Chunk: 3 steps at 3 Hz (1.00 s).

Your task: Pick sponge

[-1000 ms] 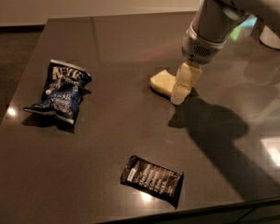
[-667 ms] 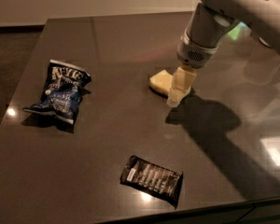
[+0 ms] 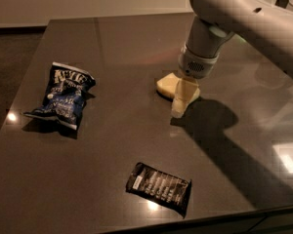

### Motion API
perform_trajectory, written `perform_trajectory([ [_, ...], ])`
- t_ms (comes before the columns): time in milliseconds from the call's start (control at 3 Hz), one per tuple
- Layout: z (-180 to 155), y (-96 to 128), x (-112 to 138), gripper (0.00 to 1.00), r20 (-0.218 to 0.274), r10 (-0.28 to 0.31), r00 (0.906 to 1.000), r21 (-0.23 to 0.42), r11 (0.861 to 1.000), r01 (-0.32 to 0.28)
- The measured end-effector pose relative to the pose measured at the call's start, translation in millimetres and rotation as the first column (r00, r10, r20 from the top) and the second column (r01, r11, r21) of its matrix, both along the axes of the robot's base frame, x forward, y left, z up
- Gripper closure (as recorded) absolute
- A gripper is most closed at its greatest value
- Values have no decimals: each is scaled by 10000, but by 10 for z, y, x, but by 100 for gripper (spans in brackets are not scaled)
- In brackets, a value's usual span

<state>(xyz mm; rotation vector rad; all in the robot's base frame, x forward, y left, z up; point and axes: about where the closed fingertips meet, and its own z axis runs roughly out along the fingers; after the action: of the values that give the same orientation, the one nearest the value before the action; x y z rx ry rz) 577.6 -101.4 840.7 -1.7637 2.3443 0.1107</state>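
While the crumpled blue foil chip bag (image 3: 63, 96) at the left of the dark grey tabletop (image 3: 112, 48) and the flat black printed snack packet (image 3: 158, 188) near the front edge lie just where they lay a second ago, the change is all right of centre. The pale yellow, thick foam sponge with wavy edges (image 3: 166, 85) rests flat on the tabletop, well apart from both packets, and does not seem to have shifted. The tool (image 3: 181, 101), pale yellow and blocky beneath its grey wrist, now stands at the sponge's right end, overlapping it in this view, with its tip down at or very near the surface. Compared with the earlier frames, it sits a little further left and lower, and the big white arm (image 3: 234, 13) leans further in over the tabletop from the upper right, filling more of that corner.

For the task, this reads as the final closing-in on the sponge rather than a lift: the sponge is on the tabletop and not raised. From this angle I cannot tell how far open the tool is, and it is possibly beside the sponge, not around it, so I would not say it has hold of anything. The dark shadow to the right of the tool has slid leftward with it.
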Motion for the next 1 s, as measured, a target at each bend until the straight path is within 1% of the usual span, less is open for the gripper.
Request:
perform_trajectory([
  [333, -61, 2, 17, 18, -144, 20, 9999, -170, 9999, -22],
  [667, -44, -2, 18, 41, -193, 69, 9998, -151, 9999, -72],
  [1000, 66, -7, 7, 65, -168, 158, 9997, 23, 9999, -157],
])
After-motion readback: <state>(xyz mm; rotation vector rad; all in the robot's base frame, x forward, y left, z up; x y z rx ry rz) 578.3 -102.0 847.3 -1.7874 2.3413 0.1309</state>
